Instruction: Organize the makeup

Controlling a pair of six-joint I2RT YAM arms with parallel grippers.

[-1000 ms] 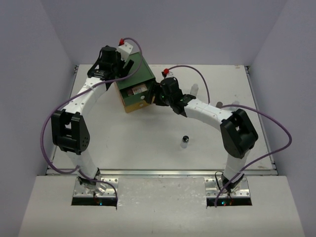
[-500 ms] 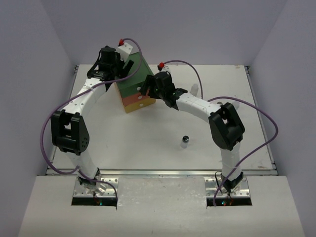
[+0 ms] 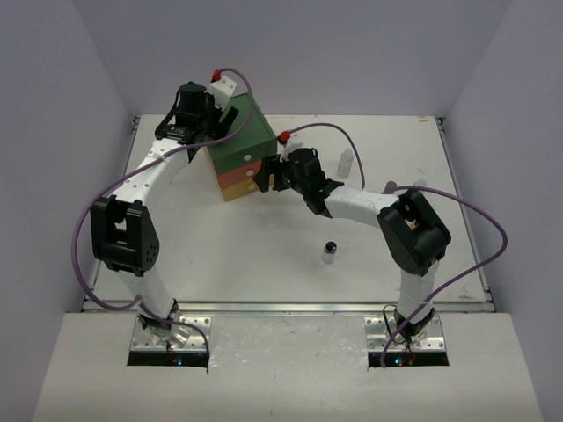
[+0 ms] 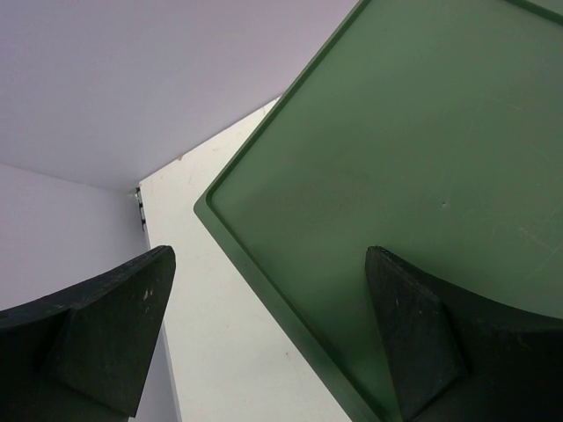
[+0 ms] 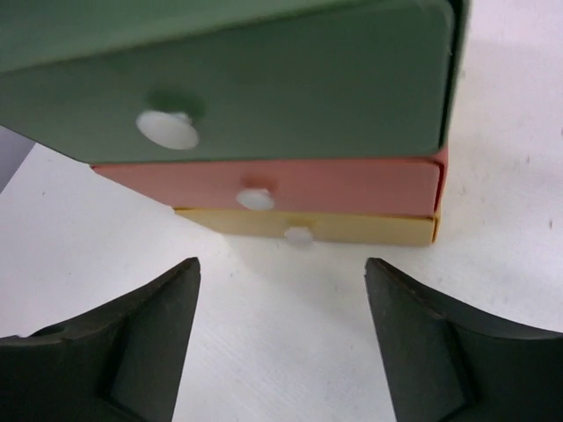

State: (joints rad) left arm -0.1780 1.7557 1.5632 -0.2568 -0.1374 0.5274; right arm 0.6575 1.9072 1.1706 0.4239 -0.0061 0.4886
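White tabletop [image 3: 264,255]: right end effector [image 5: 281,290] gapes wide before the drawer box [image 3: 242,141], left end effector [image 4: 271,272] wide above it.

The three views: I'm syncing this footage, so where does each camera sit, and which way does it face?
Top external: above and behind the arm bases, looking down at the table; both arms show.
Left wrist: on the left tool, looking down at the drawer box's green top; two fingers show.
Right wrist: on the right tool, facing the box's three drawer fronts; two fingers show.
Shared: all three see the drawer box.
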